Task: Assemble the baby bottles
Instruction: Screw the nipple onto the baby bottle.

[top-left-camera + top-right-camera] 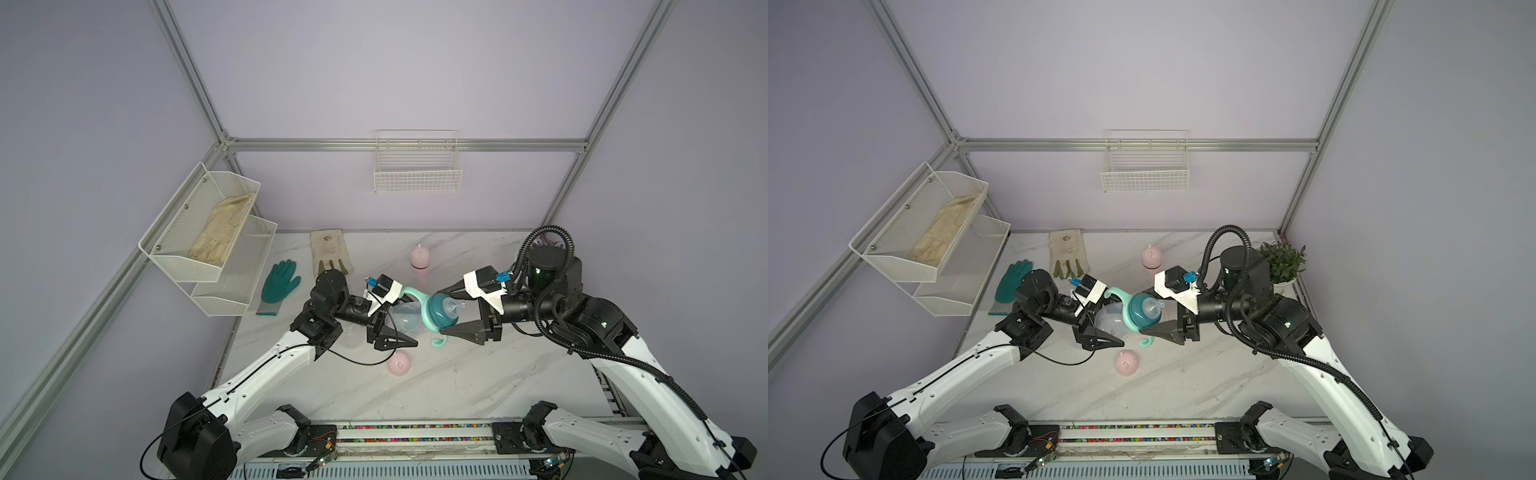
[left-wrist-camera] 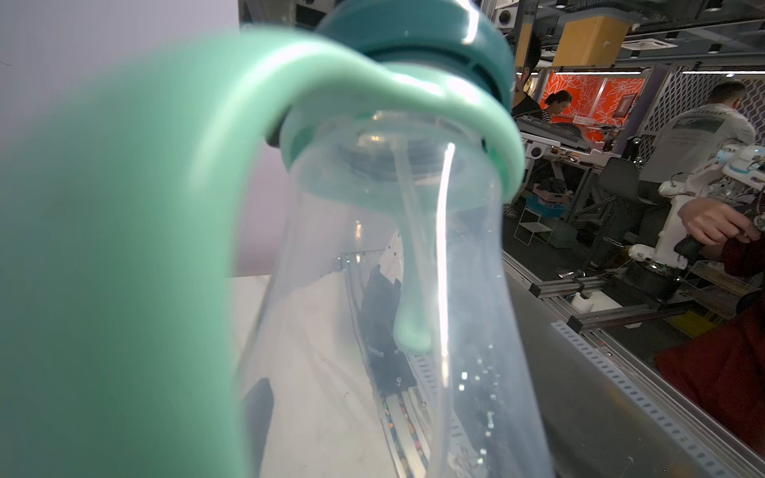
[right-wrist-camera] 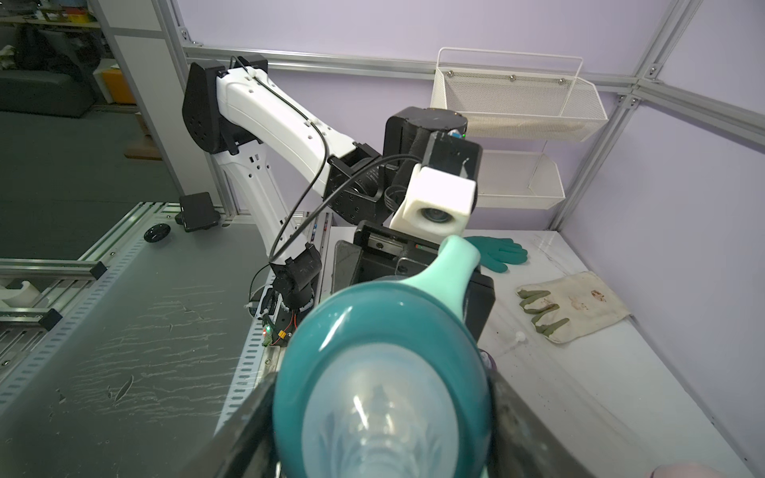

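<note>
Above mid-table, the mint bottle (image 2: 372,289) hangs on its side between both arms; the left gripper (image 1: 409,319) is clamped on its clear body; the right gripper (image 1: 441,311) is closed around the teal collar (image 3: 385,331), nipple facing its wrist. I judge the step in hand to be unscrewing the collar, with the handle ring (image 1: 419,297) caught beneath it; next calls for a right-wrist twist along the bottle's axis while the left holds firm; the ring's handles could foul the fingers.

At 6 o'clock from the bottle lies a pink dome cap (image 1: 399,363); at 12 o'clock stands a pink bottle (image 1: 419,257); towards 10 o'clock lie a teal glove (image 1: 280,282) and a canvas glove (image 1: 331,251); at 2 o'clock, well apart, a potted plant (image 1: 1282,259); perhaps another clear bottle body (image 1: 351,336) sits under the left wrist; none blocks the twist.
</note>
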